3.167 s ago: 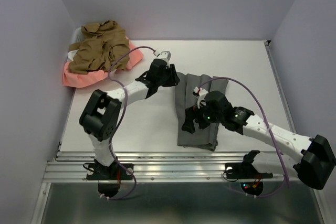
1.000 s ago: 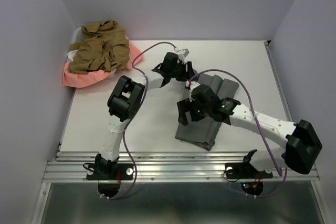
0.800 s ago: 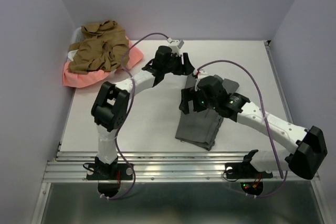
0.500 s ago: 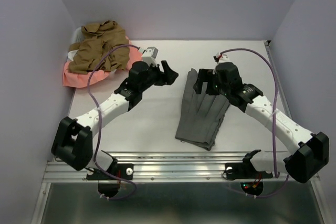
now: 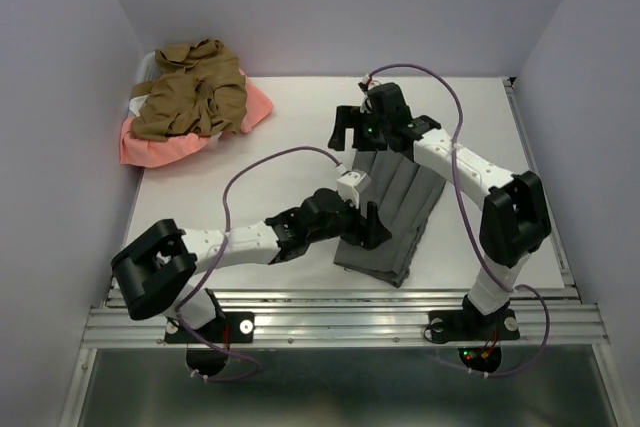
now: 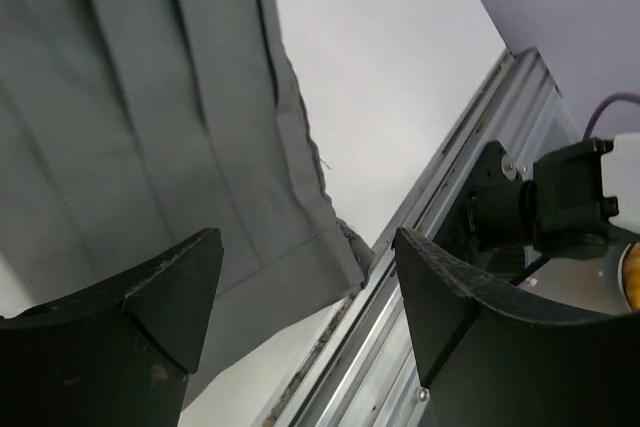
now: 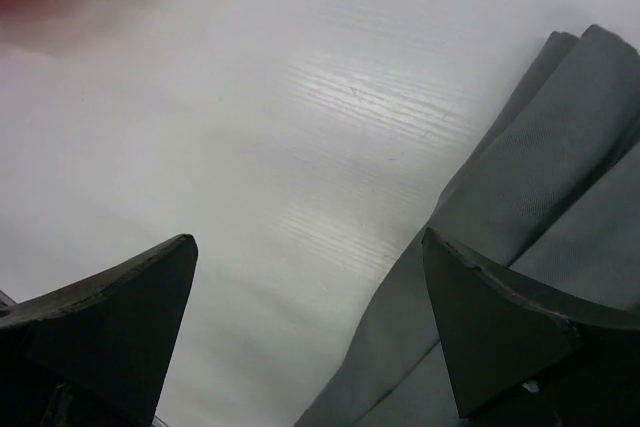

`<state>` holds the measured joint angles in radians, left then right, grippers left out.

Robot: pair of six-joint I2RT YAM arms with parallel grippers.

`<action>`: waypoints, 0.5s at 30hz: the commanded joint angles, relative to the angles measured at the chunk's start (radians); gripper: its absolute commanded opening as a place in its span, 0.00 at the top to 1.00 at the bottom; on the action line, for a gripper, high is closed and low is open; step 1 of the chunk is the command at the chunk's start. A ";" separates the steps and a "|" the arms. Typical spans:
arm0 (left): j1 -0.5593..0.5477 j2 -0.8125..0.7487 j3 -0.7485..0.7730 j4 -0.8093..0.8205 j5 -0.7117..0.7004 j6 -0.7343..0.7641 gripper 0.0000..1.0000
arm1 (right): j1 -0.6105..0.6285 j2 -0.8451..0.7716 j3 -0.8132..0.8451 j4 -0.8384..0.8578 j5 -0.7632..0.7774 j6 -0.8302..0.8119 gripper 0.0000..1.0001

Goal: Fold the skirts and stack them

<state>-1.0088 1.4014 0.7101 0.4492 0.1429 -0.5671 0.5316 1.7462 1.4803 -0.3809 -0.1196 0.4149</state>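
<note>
Along the near edge of the desk (image 5: 250, 182) runs a ribbed metal rail (image 5: 320, 322), with both arm bases bolted to it.

The left arm stretches low from its base toward the middle. The left end effector (image 6: 306, 239) hangs over the near end of the grey skirt (image 5: 395, 207). It is released, its two dark fingers (image 6: 130, 322) spread wide with nothing between them. In the left wrist view the skirt's near hem and right edge lie below the gap, with bare desk and the rail just beyond the hem.

The grey skirt lies flat on the desk right of centre, folded lengthwise into a long narrow panel. Its creases run from the near edge away toward the far side, and it leans slightly to the right as it goes back.

The right arm rises from its base, bends at the elbow and reaches back over the desk to the far end of this skirt. The right end effector (image 7: 308, 239) is also released and empty. It is poised above bare desk just beside the skirt's far left corner, and the rounded fold edges show at the right of the wrist view.

In the far left corner, well apart from both arms, the tan-brown skirt (image 5: 190, 92) sits crumpled on top of the salmon-pink skirt (image 5: 150, 147). The pink one spills out beneath it onto the desk. Something pale shows under the pile at the wall — too little of it to tell what it is.
</note>
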 commanded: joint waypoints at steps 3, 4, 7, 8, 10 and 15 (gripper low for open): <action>-0.089 0.264 0.156 0.135 0.119 0.099 0.25 | -0.021 0.091 -0.015 0.059 -0.215 -0.022 0.00; -0.097 0.292 0.169 0.141 0.138 0.127 0.27 | -0.021 0.084 -0.065 0.086 -0.248 -0.030 0.00; -0.113 0.386 0.178 0.157 0.155 0.162 0.27 | -0.021 0.064 -0.167 0.173 -0.392 -0.074 0.00; -0.113 0.404 0.177 0.161 0.159 0.162 0.27 | -0.021 0.047 -0.249 0.210 -0.437 -0.077 0.00; -0.113 0.444 0.163 0.180 0.175 0.161 0.28 | -0.021 0.030 -0.357 0.320 -0.559 -0.096 0.00; -0.113 0.525 0.158 0.217 0.169 0.156 0.29 | -0.021 0.032 -0.439 0.462 -0.687 -0.128 0.00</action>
<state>-1.1191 1.8763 0.8692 0.6220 0.2981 -0.4412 0.5083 1.8229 1.0557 -0.1146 -0.6369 0.3386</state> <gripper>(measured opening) 0.720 0.995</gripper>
